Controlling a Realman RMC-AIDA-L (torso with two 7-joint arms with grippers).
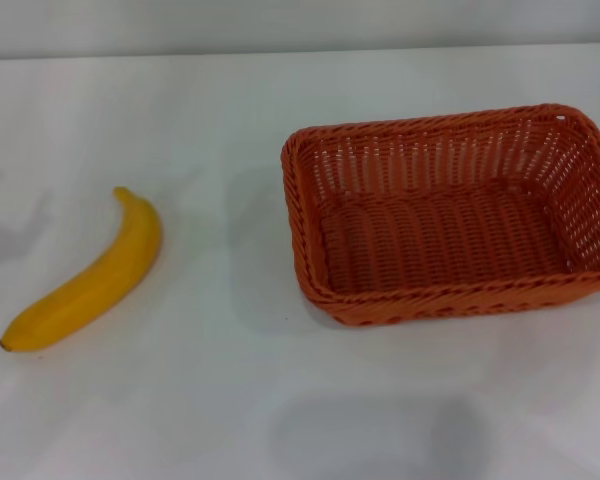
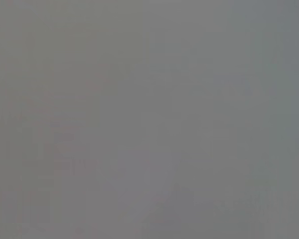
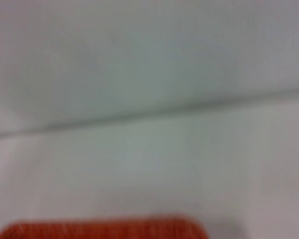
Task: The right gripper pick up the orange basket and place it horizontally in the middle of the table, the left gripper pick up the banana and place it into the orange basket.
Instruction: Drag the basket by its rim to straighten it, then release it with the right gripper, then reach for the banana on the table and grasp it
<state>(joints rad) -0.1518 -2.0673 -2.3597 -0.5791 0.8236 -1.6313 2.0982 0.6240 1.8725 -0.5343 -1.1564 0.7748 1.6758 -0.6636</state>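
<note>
Evidently nothing begun: orange basket [image 1: 450, 215] right of frame, banana [image 1: 90, 275] lower left, grippers unseen, state untellable; left gripper must first reach the banana.

Banana [image 1: 88, 280] lies on counter [image 1: 230, 400], left side, well apart from wicker basket [image 1: 450, 215], which sits upright on the right, slightly farther back.

A pale wall [image 1: 300, 25] is being seen behind the far edge of a white tabletop [image 1: 230, 400]. Soft, even light is being cast from above, and faint grey shadows are being thrown on the surface.
</note>
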